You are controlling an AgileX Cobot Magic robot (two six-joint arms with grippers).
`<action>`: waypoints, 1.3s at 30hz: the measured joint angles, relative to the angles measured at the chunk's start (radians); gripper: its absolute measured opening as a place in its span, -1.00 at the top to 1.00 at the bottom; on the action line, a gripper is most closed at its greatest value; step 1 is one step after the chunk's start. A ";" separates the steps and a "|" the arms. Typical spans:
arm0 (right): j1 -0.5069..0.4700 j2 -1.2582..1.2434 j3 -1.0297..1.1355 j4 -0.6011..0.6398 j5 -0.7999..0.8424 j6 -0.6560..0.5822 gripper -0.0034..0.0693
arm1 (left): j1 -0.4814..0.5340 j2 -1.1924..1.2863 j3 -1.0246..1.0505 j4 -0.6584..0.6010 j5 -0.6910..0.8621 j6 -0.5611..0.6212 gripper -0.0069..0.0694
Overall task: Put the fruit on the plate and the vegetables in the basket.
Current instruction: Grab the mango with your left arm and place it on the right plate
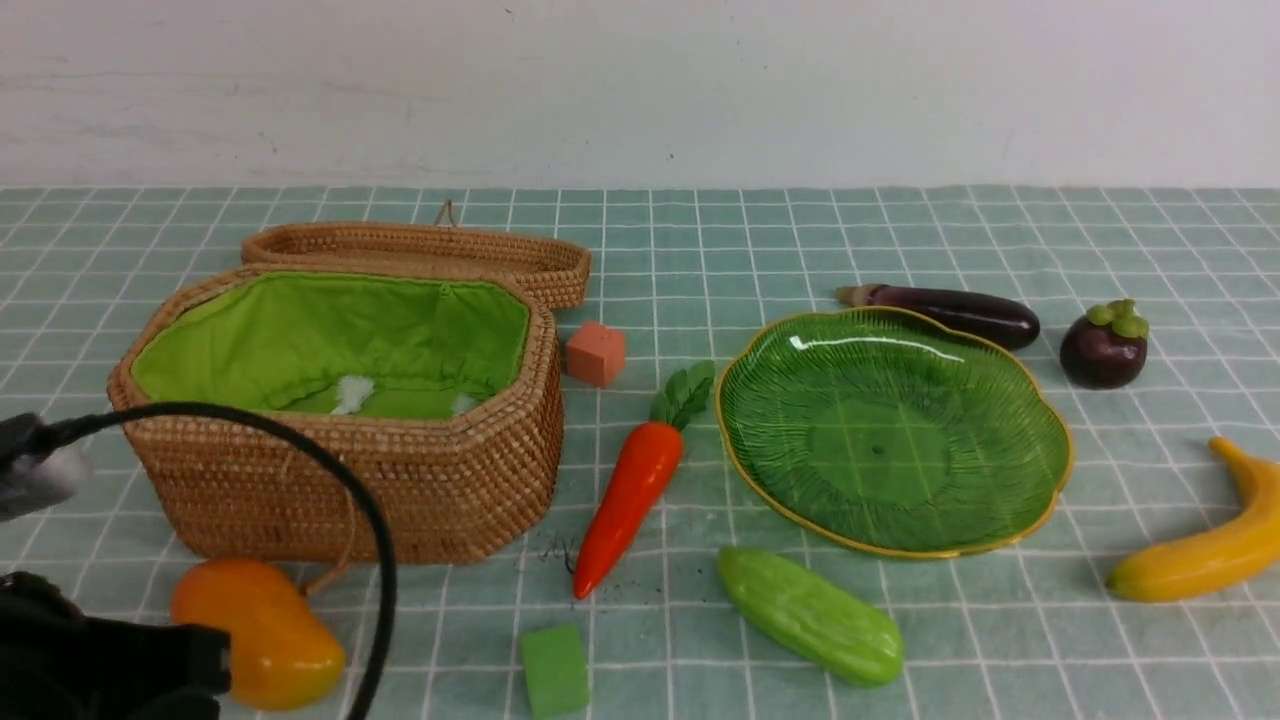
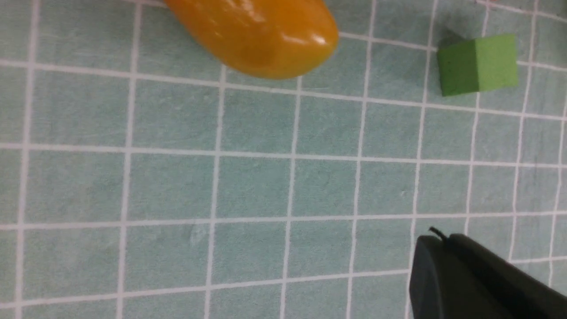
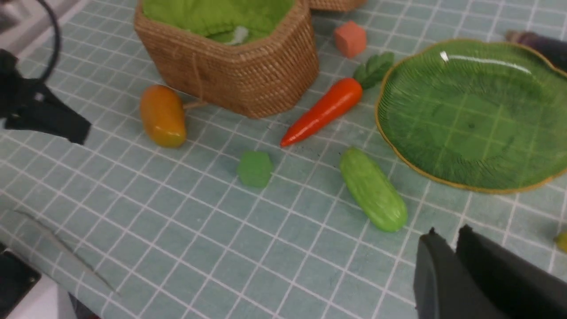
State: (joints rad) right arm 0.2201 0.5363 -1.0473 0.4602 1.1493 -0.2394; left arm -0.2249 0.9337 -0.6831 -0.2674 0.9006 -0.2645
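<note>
While the left gripper (image 2: 436,261) sits in the lower left corner of the front view, clenched on nothing, its black body overlaps the near edge of the mango (image 1: 262,632), which lies on the checked cloth (image 1: 700,650) just in front of the basket (image 1: 420,490). A black cable (image 1: 335,470) arcs across the basket's front wall and down past the mango. The right gripper (image 3: 454,248) shows only in its own wrist view, empty, its fingers almost together with a thin seam between them; whether it is fully clenched I cannot tell. At lower centre lies a green cube (image 1: 555,668), and right of it the gourd (image 1: 810,615), just below the plate (image 1: 1000,400). The banana (image 1: 1205,545) is cut by the right edge. The carrot (image 1: 632,490) slants between basket and plate, both bare inside. The basket's lid (image 1: 430,250) lies open behind it. Higher up come the orange cube (image 1: 596,353), the eggplant (image 1: 960,312) at the plate's far rim, and the mangosteen (image 1: 1103,347) at upper right
</note>
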 joint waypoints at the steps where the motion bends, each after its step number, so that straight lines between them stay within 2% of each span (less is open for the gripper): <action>1: 0.006 0.002 -0.001 0.005 -0.006 -0.006 0.71 | -0.019 0.010 -0.005 0.024 -0.010 -0.036 0.85; 5: 0.016 0.003 -0.001 0.012 -0.011 -0.038 0.71 | -0.083 0.056 -0.018 0.141 -0.039 -0.163 0.85; 7: 0.018 0.004 -0.001 0.016 -0.011 -0.055 0.70 | -0.097 0.103 -0.022 0.217 -0.044 -0.231 0.77; 10: 0.019 0.004 0.002 0.024 -0.011 -0.071 0.70 | -0.099 0.178 -0.023 0.289 -0.056 -0.296 0.47; 12: 0.019 0.004 0.008 0.024 -0.009 -0.078 0.69 | -0.099 0.217 -0.023 0.320 -0.080 -0.346 0.18; 13: 0.019 0.004 0.010 0.025 -0.007 -0.085 0.70 | -0.099 0.249 -0.023 0.340 -0.112 -0.393 -0.07; 16: 0.019 0.004 0.025 0.034 -0.006 -0.093 0.70 | -0.099 0.311 -0.024 0.389 -0.190 -0.514 -0.57; 18: 0.019 0.004 0.028 0.036 -0.002 -0.095 0.70 | -0.099 0.332 -0.024 0.419 -0.216 -0.560 -0.72; 19: 0.019 0.004 0.033 0.045 -0.001 -0.095 0.70 | -0.099 0.373 -0.024 0.495 -0.258 -0.658 -0.88; 20: 0.019 0.004 0.033 0.045 -0.001 -0.095 0.70 | -0.099 0.373 -0.024 0.504 -0.262 -0.658 -0.88; 24: 0.019 0.002 0.036 0.054 0.000 -0.099 0.70 | -0.099 0.472 -0.024 0.643 -0.338 -0.833 -0.90; 27: 0.019 -0.012 0.036 0.056 0.000 -0.114 0.70 | -0.099 0.539 -0.024 0.688 -0.392 -0.886 -0.84; 35: 0.019 -0.029 0.036 0.084 0.001 -0.125 0.69 | -0.099 0.593 -0.031 0.708 -0.402 -0.906 -0.67; 39: 0.019 -0.029 0.036 0.086 0.001 -0.125 0.69 | -0.100 0.591 -0.035 0.712 -0.352 -0.906 -0.67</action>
State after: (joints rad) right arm 0.2394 0.5071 -1.0112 0.5464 1.1502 -0.3639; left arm -0.3252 1.5252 -0.7179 0.4442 0.5484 -1.1705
